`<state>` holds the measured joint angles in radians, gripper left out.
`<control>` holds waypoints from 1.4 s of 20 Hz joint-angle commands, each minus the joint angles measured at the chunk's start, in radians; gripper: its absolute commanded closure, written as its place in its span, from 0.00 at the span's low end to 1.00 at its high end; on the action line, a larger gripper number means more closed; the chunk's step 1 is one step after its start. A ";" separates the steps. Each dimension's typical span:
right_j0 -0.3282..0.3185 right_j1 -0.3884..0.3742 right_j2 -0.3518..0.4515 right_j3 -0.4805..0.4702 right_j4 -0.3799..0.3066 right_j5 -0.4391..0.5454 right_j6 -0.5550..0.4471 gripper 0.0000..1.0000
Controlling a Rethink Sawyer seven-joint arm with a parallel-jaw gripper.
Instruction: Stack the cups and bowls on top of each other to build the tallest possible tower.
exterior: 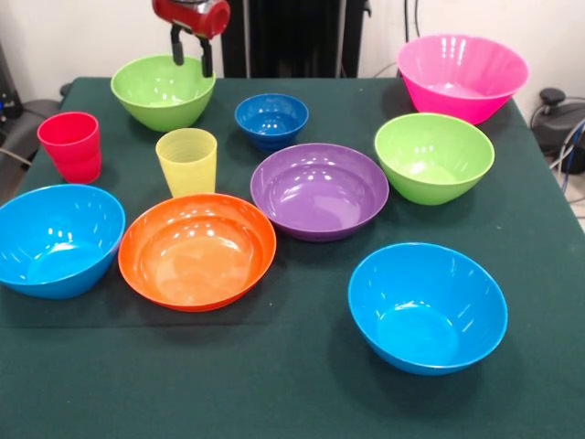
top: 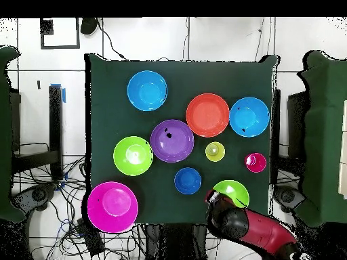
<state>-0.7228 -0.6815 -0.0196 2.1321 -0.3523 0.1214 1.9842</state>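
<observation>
Gripper (exterior: pixel 191 53) poised above the rim of a lime green bowl (exterior: pixel 162 91), its two dark fingers (exterior: pixel 176 46) apart and empty, tips hanging just over the bowl's far edge. No tower exists yet: every vessel stands alone on the green table (exterior: pixel 292 393). Taking the purple bowl (exterior: pixel 319 190) as landmark, the small dark blue bowl (exterior: pixel 271 119) sits just behind it; the second lime green bowl (exterior: pixel 433 155) lies beside it on one flank, the yellow cup (exterior: pixel 187 160) on the other, with the red cup (exterior: pixel 71 146) further out. The orange bowl (exterior: pixel 197 250) lies in front, almost touching its rim; the two light blue bowls (exterior: pixel 57 239) (exterior: pixel 427 306) stand nearer the onlooker, one to each side. The pink bowl (exterior: pixel 462 76) occupies the far corner, well apart.

The relation that matters, by judgement: the bowl's rim lies directly beneath the fingers, so a short descent would straddle its wall. A round bowl has no long axis to favour.

The arm above the wrist is cut off at the frame's top. From overhead the arm (top: pixel 254 229) covers the fingers and part of that bowl's rim.
</observation>
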 commanded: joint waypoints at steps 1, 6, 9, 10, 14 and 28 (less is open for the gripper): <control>0.058 0.070 0.072 -0.109 0.064 0.018 0.121 0.00; 0.078 0.080 0.061 -0.124 0.079 0.019 0.125 0.00; 0.080 0.083 0.061 -0.126 0.085 0.020 0.125 0.00; 0.078 0.082 0.065 -0.127 0.088 0.023 0.122 0.00; 0.066 0.077 0.080 -0.121 0.098 0.029 0.115 0.00; 0.103 0.083 0.054 -0.145 0.124 0.053 0.109 0.00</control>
<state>-0.6687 -0.6448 -0.0180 2.0833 -0.2773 0.1214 1.9842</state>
